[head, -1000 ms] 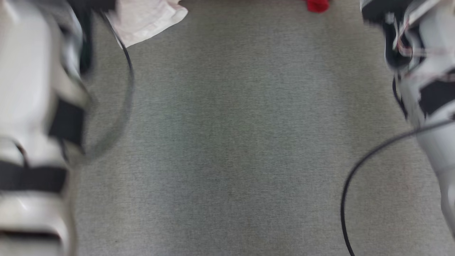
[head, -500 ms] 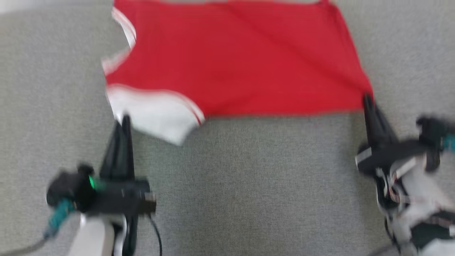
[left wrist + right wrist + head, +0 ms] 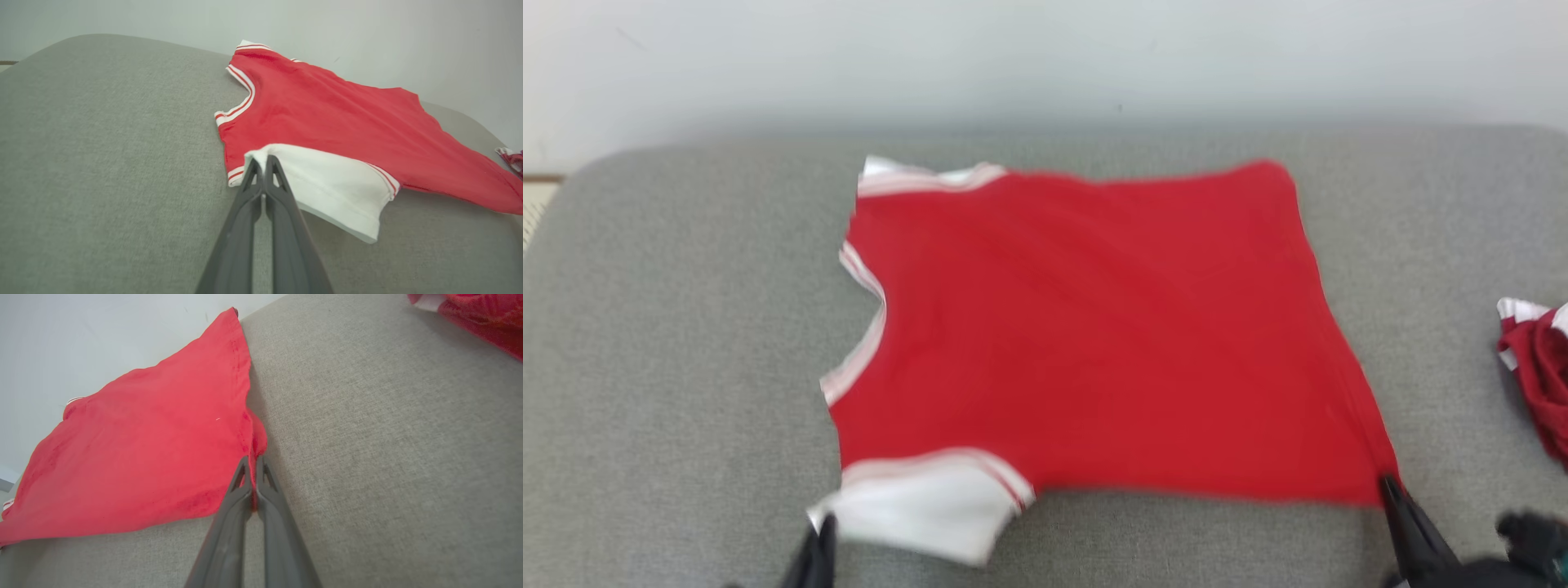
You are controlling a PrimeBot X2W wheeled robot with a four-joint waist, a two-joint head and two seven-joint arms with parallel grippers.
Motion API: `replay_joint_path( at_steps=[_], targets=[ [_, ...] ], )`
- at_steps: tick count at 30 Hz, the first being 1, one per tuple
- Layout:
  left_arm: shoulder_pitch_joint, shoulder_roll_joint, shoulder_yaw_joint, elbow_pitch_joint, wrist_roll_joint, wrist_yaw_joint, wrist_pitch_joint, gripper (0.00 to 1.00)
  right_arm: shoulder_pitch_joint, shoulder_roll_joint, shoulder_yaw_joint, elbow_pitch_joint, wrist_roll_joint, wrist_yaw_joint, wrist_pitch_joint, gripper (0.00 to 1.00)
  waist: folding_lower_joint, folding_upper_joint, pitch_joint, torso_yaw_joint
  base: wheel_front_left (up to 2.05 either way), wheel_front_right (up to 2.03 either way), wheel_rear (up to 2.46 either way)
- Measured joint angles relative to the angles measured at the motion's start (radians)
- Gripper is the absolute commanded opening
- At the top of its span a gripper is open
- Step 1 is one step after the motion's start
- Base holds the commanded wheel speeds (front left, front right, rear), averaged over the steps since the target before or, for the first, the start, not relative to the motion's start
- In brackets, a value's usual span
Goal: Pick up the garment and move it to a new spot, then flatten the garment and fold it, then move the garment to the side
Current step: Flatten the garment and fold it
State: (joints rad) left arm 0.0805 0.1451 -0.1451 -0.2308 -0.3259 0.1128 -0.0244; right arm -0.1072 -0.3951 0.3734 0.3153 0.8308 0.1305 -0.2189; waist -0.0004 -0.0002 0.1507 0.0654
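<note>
The garment (image 3: 1094,343) is a red T-shirt with white, red-striped sleeves, spread out on the grey padded surface (image 3: 686,327) with its neckline to the left. My left gripper (image 3: 823,527) is at the near white sleeve (image 3: 335,183). In the left wrist view the left gripper (image 3: 261,161) is shut on that sleeve's edge. My right gripper (image 3: 1388,486) is at the near right hem corner. In the right wrist view the right gripper (image 3: 252,459) is shut on a pinch of the garment (image 3: 143,457) at that corner.
A second red and white cloth (image 3: 1539,367) lies bunched at the right edge of the surface, and this cloth (image 3: 482,318) also appears in the right wrist view. A pale wall (image 3: 1045,57) runs close behind the surface's far edge.
The head camera has tilted up, so the garment has slid from the picture's top to its middle. Both grippers stay shut at the same sleeve and hem corner.
</note>
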Motion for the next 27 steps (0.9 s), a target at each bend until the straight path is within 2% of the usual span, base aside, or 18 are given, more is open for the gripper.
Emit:
replay_joint_path(
  at_steps=[7,15,22,27],
  targets=[
    [0.187,0.012,-0.034,-0.145,-0.025,0.030,0.146,0.00,0.208,0.009,-0.126,-0.102,-0.084,0.000,0.113,0.00,0.0001,0.0000,-0.081,0.008,0.00,0.00,0.00],
    [0.280,0.038,-0.045,-0.243,-0.048,0.049,0.246,0.00,0.374,0.105,-0.283,-0.294,-0.216,0.000,0.294,0.00,0.0002,0.0000,-0.141,0.032,0.00,0.00,0.00],
    [0.284,0.049,-0.049,-0.263,-0.058,0.047,0.269,0.00,0.403,0.169,-0.338,-0.398,-0.275,0.000,0.409,0.00,0.0003,0.0000,-0.142,0.033,0.00,0.00,0.00],
    [0.232,0.054,-0.050,-0.273,-0.069,0.026,0.265,0.00,0.370,0.179,-0.350,-0.432,-0.290,0.000,0.468,0.00,0.0003,0.0001,-0.120,0.031,0.00,0.00,0.00]
  ],
)
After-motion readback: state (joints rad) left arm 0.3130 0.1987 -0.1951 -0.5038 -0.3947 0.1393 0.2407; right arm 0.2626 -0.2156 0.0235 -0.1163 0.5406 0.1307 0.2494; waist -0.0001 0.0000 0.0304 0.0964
